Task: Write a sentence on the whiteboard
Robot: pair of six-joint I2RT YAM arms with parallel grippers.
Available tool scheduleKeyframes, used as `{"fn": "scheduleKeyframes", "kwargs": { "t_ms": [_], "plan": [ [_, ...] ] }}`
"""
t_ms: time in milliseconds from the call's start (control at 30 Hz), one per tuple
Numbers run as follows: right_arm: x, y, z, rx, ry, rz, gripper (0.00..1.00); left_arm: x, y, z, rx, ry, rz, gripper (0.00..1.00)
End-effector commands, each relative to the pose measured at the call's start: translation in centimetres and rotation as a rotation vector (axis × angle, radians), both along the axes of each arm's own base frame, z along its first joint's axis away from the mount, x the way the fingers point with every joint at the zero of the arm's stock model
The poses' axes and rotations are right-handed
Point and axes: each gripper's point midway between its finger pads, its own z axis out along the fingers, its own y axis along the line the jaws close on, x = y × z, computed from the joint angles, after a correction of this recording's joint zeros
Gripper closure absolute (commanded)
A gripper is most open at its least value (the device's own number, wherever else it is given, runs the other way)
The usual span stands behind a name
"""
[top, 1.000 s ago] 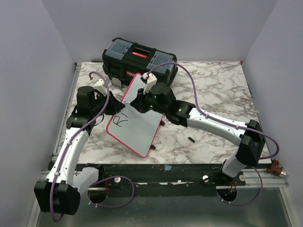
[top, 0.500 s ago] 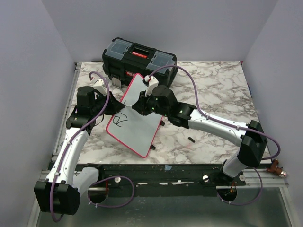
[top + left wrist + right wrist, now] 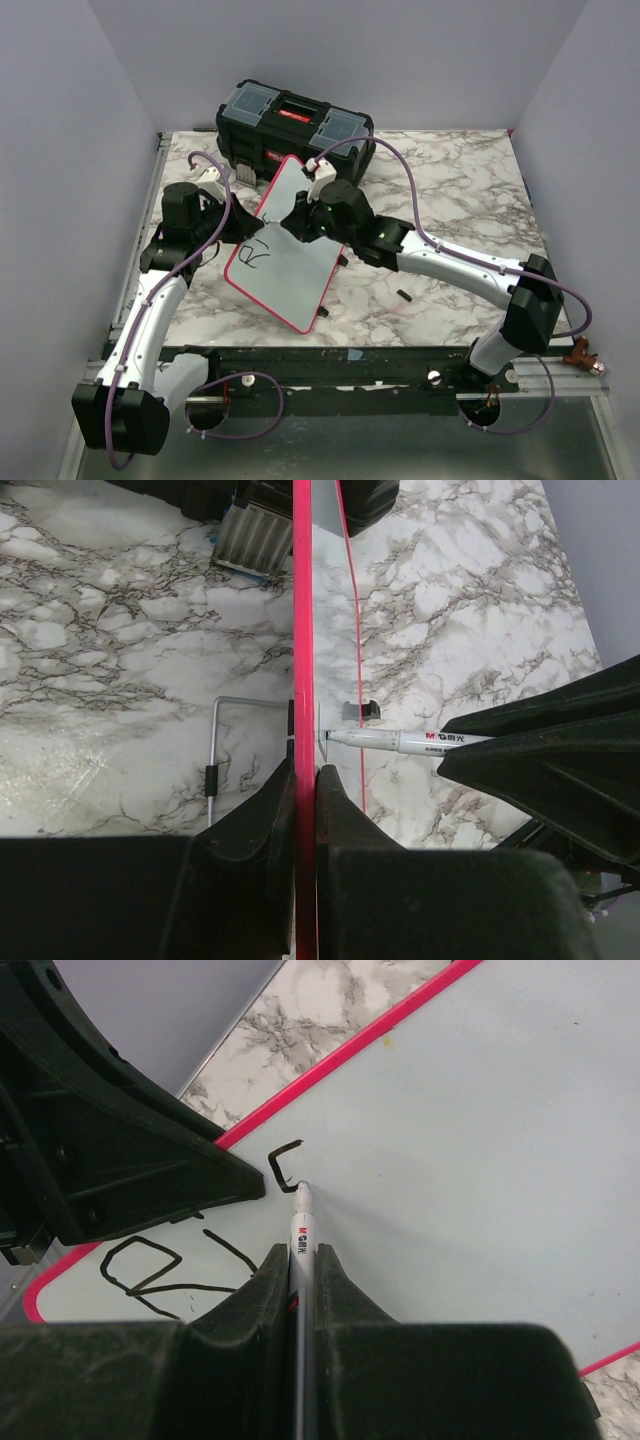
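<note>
Whiteboard (image 3: 290,280): glossy white face, smooth pink-red rim. Tabletop (image 3: 450,180): marble-pattern, slight sheen. Toolbox (image 3: 270,120) at 12 o'clock: matt black plastic.

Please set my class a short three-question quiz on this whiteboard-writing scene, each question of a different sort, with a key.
1. True or false: the left gripper is clamped on the rim of the whiteboard.
2. What does the right gripper hold? A) a marker pen B) an eraser C) nothing
3. Name the black object standing just beyond the whiteboard.

Key: 1 true. 2 A. 3 the toolbox.
</note>
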Motion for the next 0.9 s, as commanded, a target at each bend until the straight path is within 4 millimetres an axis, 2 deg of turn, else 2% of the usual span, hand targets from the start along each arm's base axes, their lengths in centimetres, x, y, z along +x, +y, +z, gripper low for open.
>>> {"fn": "scheduleKeyframes", "kwargs": {
  "t_ms": [0,467,867],
  "plan": [
    [1.2,-0.5,-0.5,-0.044,-0.011,-0.045,0.99,-0.1,0.3,-0.2,0.078,-0.063,-0.036,1.0],
    [0.2,-1.2,-2.4,-0.065,0.041,-0.035,0.99,-0.2,0.3,-0.1,0.075,-0.069,-0.037,1.0],
    [-1.5,-0.8,-2.4,-0.039,0.083,0.041,0.99,-0.3,0.3,0.1,0.074,-0.075,-0.037,1.0]
  ]
}}
